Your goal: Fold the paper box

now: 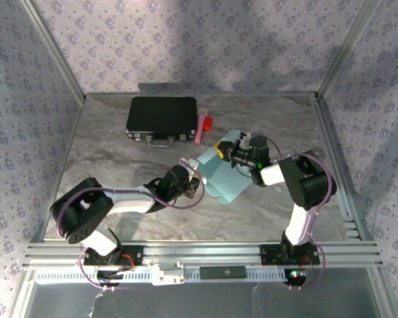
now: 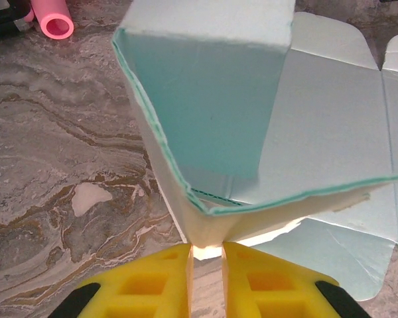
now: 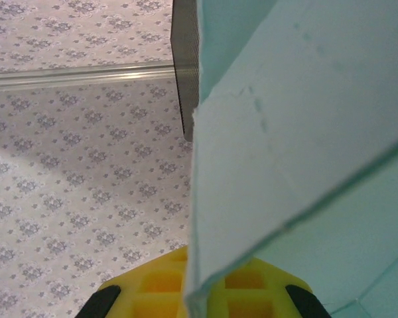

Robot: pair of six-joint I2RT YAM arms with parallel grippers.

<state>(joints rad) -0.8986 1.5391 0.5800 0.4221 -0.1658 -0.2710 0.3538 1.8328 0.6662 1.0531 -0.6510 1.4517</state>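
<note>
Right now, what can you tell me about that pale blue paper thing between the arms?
The paper box is thin, pale light-blue card, partly folded: creased panels stand up while flaps lie flat on the marbled table. It sits mid-table. The left gripper is partly open at a folded corner; the right gripper pinches another edge.

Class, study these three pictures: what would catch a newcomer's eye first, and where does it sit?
The pale blue paper box stands out, half folded at the middle of the marbled table. It is pinched by the yellow-fingered right gripper, with the left gripper partly open at a corner. Behind it, near the far edge, lie a black case and a pink tube.
</note>
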